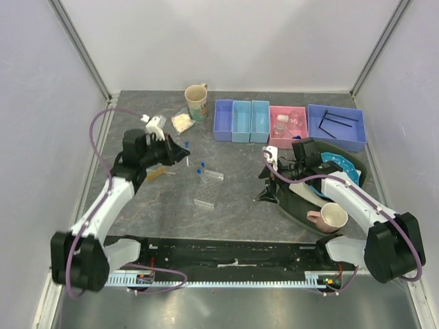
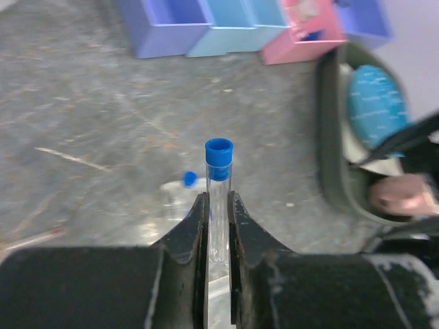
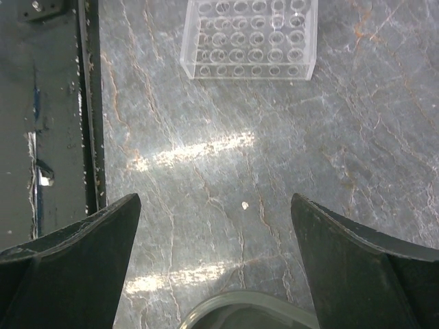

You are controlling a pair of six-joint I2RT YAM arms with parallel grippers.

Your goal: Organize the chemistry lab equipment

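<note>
My left gripper (image 1: 180, 153) is shut on a blue-capped clear tube (image 2: 219, 179) and holds it above the table, left of the clear plastic tube rack (image 1: 208, 186). In the left wrist view the tube stands upright between the fingers (image 2: 195, 226). Two more blue-capped tubes (image 1: 201, 166) stand in the rack's far end. My right gripper (image 1: 266, 194) is open and empty, pointing mostly sideways, left toward the rack, over bare table. The bag of pale powder (image 1: 181, 122) lies at the back. The black wire tripod (image 1: 336, 125) lies in the right blue bin. A small clear flask (image 1: 281, 125) sits in the pink bin.
A row of bins stands at the back: three blue (image 1: 241, 120), one pink (image 1: 288, 133), one larger blue (image 1: 351, 137). A cream mug (image 1: 197, 101) stands left of them. A pink mug (image 1: 328, 218) and blue dotted plate (image 1: 341, 164) lie on a dark tray at the right.
</note>
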